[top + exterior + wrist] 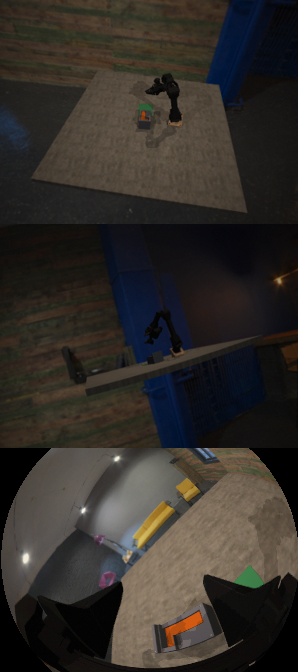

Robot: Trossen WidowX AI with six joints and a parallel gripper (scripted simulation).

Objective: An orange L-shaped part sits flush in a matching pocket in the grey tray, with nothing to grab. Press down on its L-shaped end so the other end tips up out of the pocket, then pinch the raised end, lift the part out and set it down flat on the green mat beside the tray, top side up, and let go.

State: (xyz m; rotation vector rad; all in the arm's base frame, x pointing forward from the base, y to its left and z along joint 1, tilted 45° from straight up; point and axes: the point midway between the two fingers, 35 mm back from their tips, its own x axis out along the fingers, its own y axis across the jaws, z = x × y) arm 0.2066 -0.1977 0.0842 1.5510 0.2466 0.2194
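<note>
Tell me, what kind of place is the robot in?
Probably a workshop or warehouse: a table top carries the robot arm, the grey tray with the orange part, and a green mat, with a plank wall and blue steel column behind.

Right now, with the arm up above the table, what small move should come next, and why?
Probably lower the open gripper toward the orange part, over its L-shaped end. The part looks seated in the grey tray, nothing raised to pinch, and the gripper hangs well above it, holding nothing.

Industrial workshop or warehouse interior. A weathered plank wall [77, 34] and a blue steel column [234, 46] stand behind the claw [150, 90]. A rough counter [115, 161] lies beneath it.
</note>
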